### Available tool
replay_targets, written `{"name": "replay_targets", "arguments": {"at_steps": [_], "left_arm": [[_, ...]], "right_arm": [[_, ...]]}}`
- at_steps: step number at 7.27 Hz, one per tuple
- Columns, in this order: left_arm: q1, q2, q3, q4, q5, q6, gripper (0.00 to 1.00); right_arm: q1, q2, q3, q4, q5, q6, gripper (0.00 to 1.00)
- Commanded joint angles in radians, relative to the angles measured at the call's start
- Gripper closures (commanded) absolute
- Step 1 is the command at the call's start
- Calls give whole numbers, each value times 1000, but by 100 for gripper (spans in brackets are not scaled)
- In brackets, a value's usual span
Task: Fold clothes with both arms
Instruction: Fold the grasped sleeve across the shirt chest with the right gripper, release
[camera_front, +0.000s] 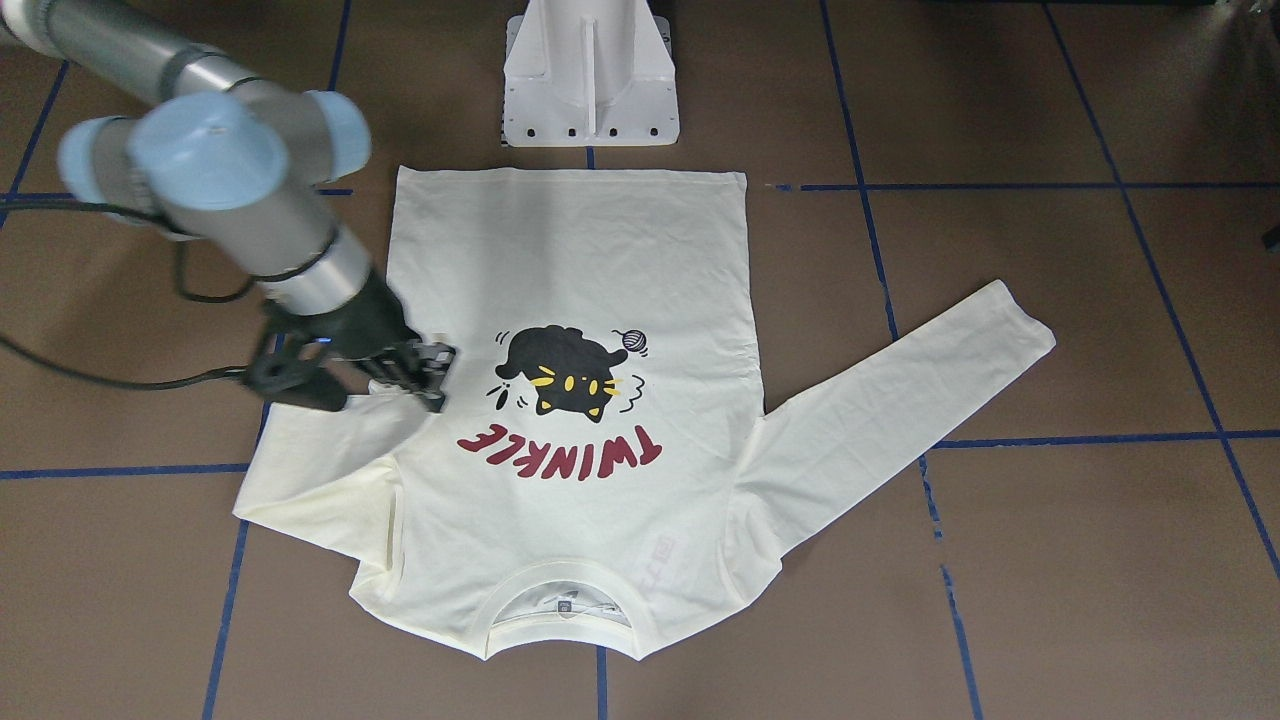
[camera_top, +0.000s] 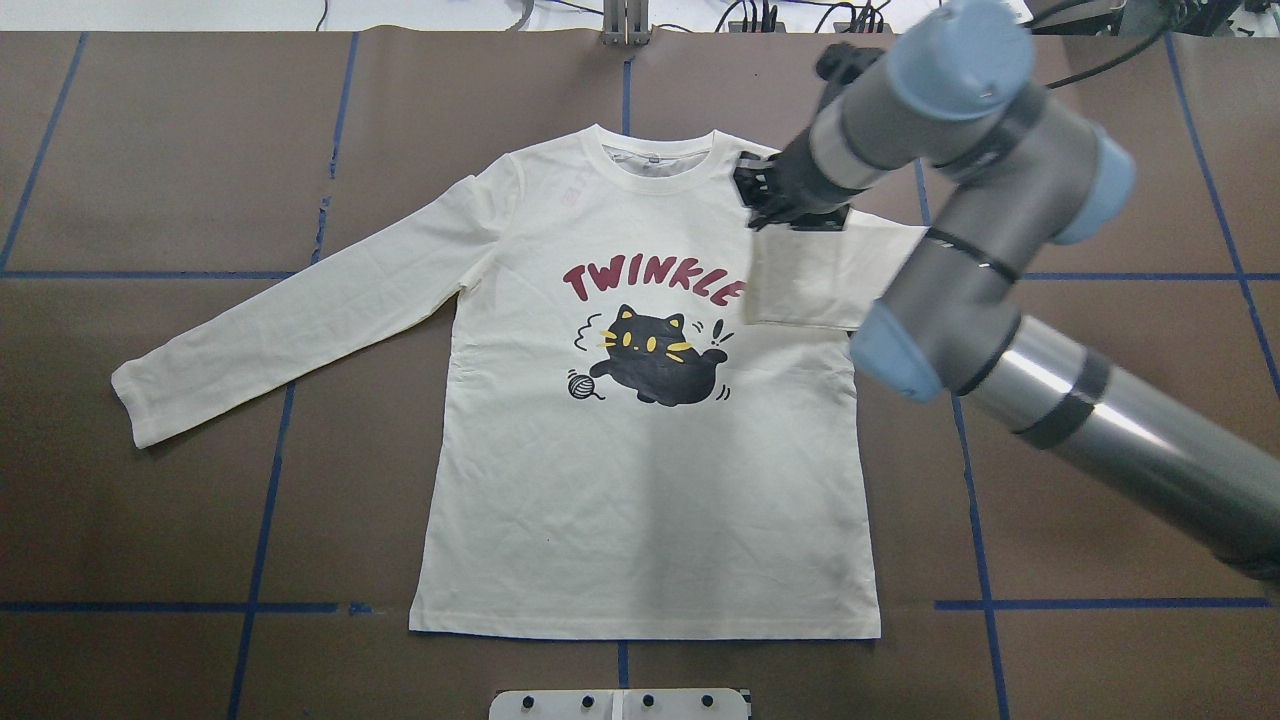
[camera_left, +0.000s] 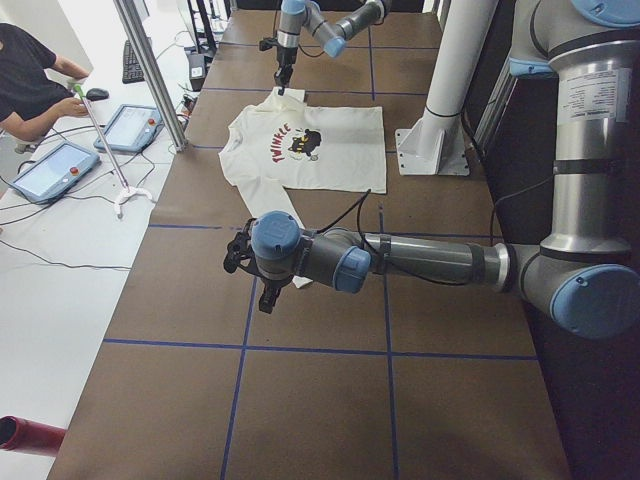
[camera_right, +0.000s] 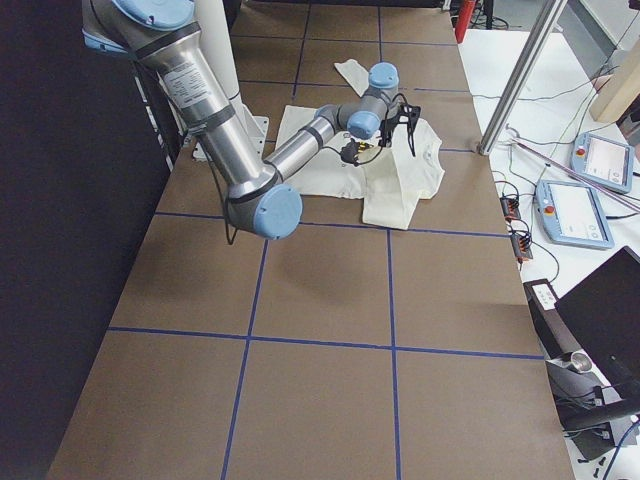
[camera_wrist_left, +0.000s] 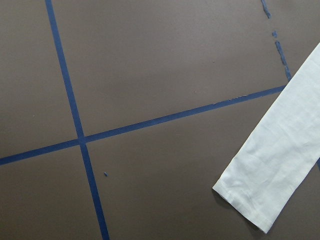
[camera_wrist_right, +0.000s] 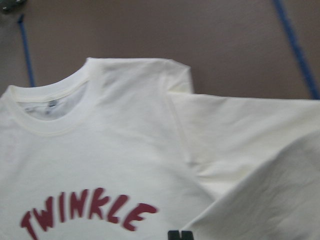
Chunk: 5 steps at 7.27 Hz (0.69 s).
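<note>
- From across the tabletop: a cream long-sleeved T-shirt (camera_front: 580, 260) with a black cat print and dark-red "TWINKLE" lettering lay flat on the brown tabletop (camera_front: 1050, 560). Its ribbed collar (camera_front: 560, 590) pointed away from the white pedestal base (camera_front: 590, 80). The grey right arm (camera_front: 230, 190) reached over it. The right gripper (camera_front: 432, 378) had its jaws clamped on the end of the folded sleeve (camera_front: 330, 450), brought in over the chest beside the print. The outstretched sleeve (camera_front: 900, 410) lay flat on the other side.
- From overhead: the folded sleeve (camera_top: 810, 280) ended right at the last letter of the lettering. The outstretched sleeve (camera_top: 300, 330) ran out on the robot's left.
- From the left end: the grey left arm (camera_left: 420, 260) stretched low, with the left gripper (camera_left: 267, 295) near that sleeve's cuff. I could not tell how its jaws stood. A person in black (camera_left: 30, 80) sat off to the side.
- From the right end: the right arm bent over the T-shirt (camera_right: 400, 190).
- Left wrist: the cuff (camera_wrist_left: 270, 175) lay flat near crossing blue tape lines (camera_wrist_left: 82, 140).
- Right wrist: collar and lettering showed, and sleeve fabric (camera_wrist_right: 270, 200) rose close to the lens. A black tip of the jaws showed at the bottom edge.
</note>
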Motion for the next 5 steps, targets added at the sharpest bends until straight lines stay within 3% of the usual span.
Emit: {"name": "replay_targets", "arguments": {"at_steps": [1, 2, 3, 4, 5], "left_arm": [[10, 0, 1, 0, -8, 1, 0], [12, 0, 1, -1, -23, -4, 0], [16, 0, 0, -1, -40, -16, 0], [42, -1, -2, -17, -43, -39, 0], [94, -7, 0, -111, -55, -165, 0]], "right_arm": [[-178, 313, -335, 140, -213, 100, 100], [-193, 367, -433, 210, -220, 100, 100], [-207, 427, -516, 221, -255, 100, 86], [-230, 473, -579, 221, -309, 100, 18], [-244, 475, -581, 221, -340, 101, 1]]}}
